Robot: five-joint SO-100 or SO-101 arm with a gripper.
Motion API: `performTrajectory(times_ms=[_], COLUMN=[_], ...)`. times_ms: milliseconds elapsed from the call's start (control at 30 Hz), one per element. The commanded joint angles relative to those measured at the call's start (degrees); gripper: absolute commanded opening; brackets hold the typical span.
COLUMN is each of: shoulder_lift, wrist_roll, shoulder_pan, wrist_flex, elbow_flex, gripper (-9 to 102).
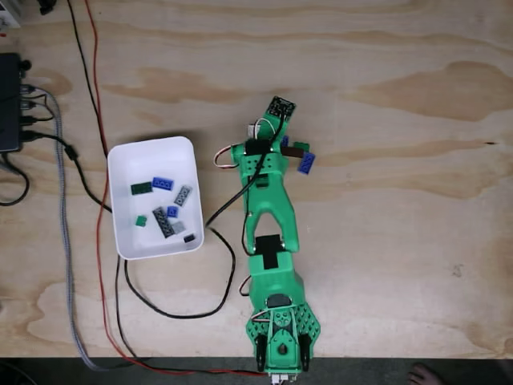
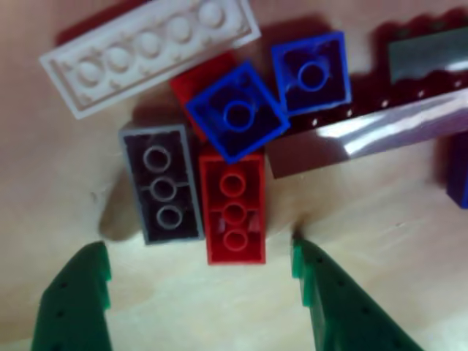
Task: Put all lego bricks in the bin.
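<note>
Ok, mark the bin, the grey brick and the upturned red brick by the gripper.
bin [image 1: 124, 160]: fixed view, bare floor.
grey brick [image 2: 162, 184]: other view, underside middle.
red brick [image 2: 234, 208]: other view, underside middle.

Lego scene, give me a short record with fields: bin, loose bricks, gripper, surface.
bin: white tray left of the arm in the fixed view, holding several bricks in green, blue, grey and black
loose bricks: cluster on the table, with a red brick, grey brick, white plate and two blue bricks
gripper: gripper open, fingertips just short of the red and grey bricks, holding nothing
surface: plywood table
</note>
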Motion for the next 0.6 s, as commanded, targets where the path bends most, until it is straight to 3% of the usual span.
performTrajectory(times_ms=[0, 167, 333, 467, 567], shoulder_lift=[-1.3, -3.6, -5.5, -4.5, 2.8], wrist_roll=[-1.6, -2.7, -4.6, -4.7, -2.5], shoulder_pan=[1.3, 2.5, 3.7, 3.8, 2.5], wrist_flex=[0.6, -0.6, -0.3, 0.1, -1.1], elbow_flex=[-5.2, -6.6, -9.8, -8.8, -3.0], gripper=[28, 18, 18, 0, 0])
